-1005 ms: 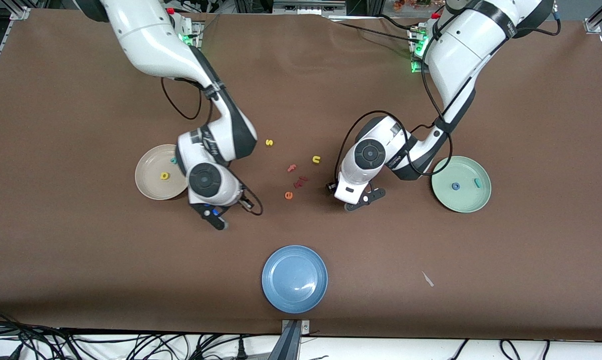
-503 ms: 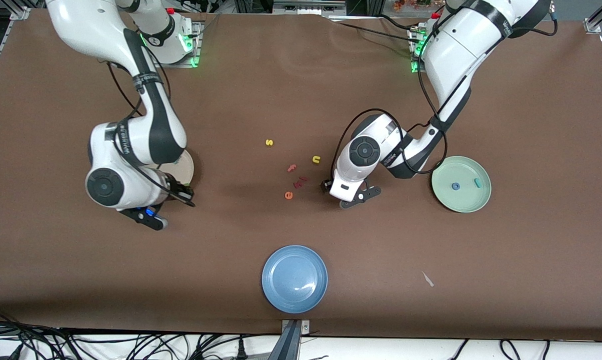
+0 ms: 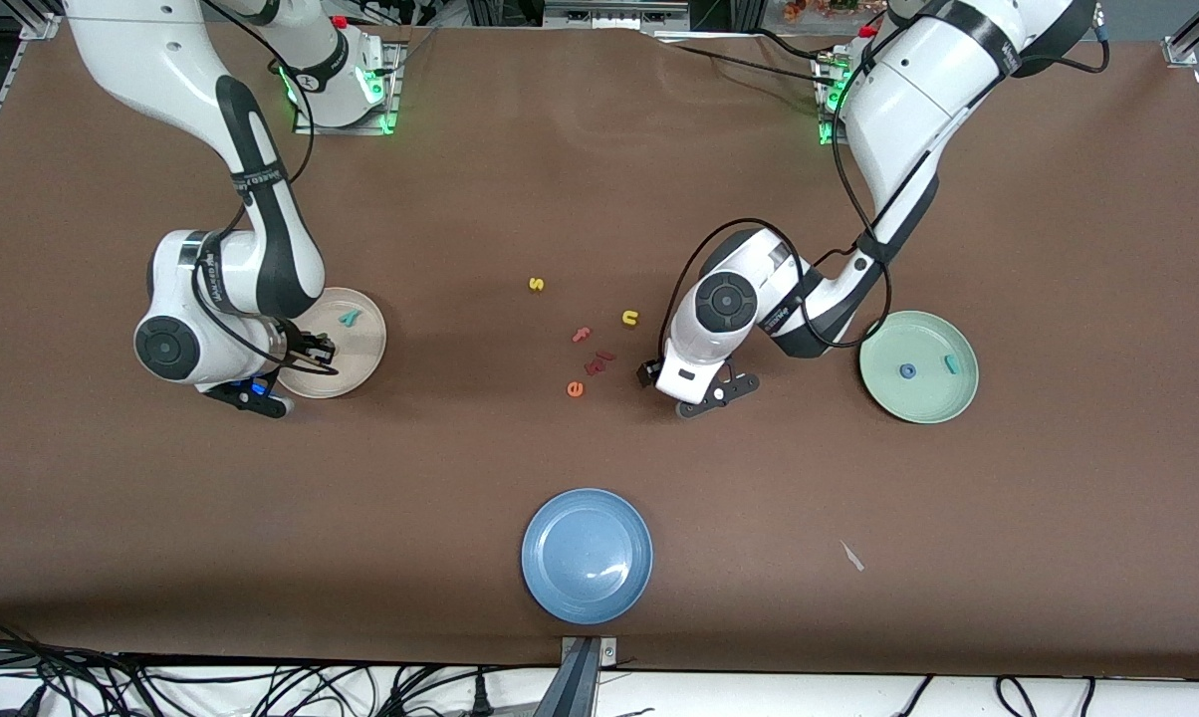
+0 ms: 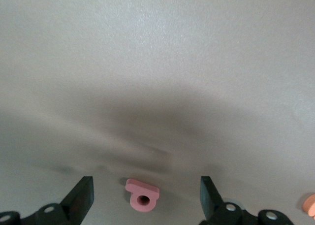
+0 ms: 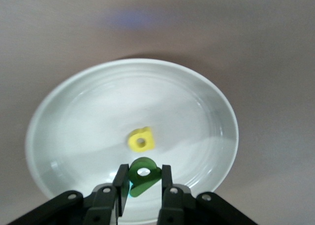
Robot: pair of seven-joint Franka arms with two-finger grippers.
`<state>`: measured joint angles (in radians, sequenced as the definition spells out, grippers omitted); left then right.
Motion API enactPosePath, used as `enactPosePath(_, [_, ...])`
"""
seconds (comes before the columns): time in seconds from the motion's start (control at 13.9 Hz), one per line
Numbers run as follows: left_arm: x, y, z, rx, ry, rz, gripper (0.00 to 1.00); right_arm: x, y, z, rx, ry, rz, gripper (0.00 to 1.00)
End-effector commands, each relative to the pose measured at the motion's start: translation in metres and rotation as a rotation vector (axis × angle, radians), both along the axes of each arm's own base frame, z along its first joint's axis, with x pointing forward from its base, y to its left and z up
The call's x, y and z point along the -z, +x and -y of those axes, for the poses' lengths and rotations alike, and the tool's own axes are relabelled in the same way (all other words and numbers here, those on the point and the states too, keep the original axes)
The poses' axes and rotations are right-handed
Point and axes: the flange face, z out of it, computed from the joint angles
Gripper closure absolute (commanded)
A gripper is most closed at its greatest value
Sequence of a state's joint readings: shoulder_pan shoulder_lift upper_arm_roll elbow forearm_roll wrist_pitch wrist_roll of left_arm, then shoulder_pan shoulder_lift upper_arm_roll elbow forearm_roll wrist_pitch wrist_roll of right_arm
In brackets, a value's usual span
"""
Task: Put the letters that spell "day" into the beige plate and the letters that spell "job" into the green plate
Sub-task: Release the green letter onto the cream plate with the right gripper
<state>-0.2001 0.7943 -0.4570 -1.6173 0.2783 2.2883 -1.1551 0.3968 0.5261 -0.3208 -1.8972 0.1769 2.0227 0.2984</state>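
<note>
Right claw (image 5: pixel 142 185) gripping green d (image 5: pixel 142 175) over beige plate (image 5: pixel 59 136), left claw (image 4: pixel 146 200) open around salmon b (image 4: pixel 141 195)

The wide table (image 3: pixel 599 179) has a plain brown cover. Directly on it lie three round shallow plates: a cream-beige plate (image 3: pixel 359 351) toward the right arm's end, a pale green plate (image 3: pixel 918 396) toward the left arm's end, and a blue plate (image 3: pixel 587 555) near the edge closest to the front camera. In the middle lie small foam letters: a yellow s (image 3: pixel 536 284), a yellow u (image 3: pixel 630 318), a pink f (image 3: pixel 582 335), dark red pieces (image 3: pixel 599 361), an orange e (image 3: pixel 575 388) and a salmon-red b (image 4: pixel 142 195). A small white scrap (image 3: pixel 851 556) lies nearer the front edge.
</note>
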Motion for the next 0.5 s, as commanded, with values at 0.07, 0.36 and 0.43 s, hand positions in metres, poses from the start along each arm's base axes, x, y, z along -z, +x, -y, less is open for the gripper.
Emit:
enactPosePath(0.07, [0.009, 0.002, 0.004, 0.049, 0.015, 0.011, 0.06, 0.032, -0.018, 0.022, 0.024, -0.001, -0.039, 0.83])
enactPosePath(0.36, [0.013, 0.001, 0.004, 0.060, 0.023, 0.011, 0.11, 0.038, -0.023, 0.036, 0.047, -0.002, -0.069, 0.32])
enactPosePath(0.43, [0.016, 0.001, 0.002, 0.065, 0.030, 0.012, 0.11, 0.028, -0.019, 0.035, 0.056, 0.000, -0.067, 0.00])
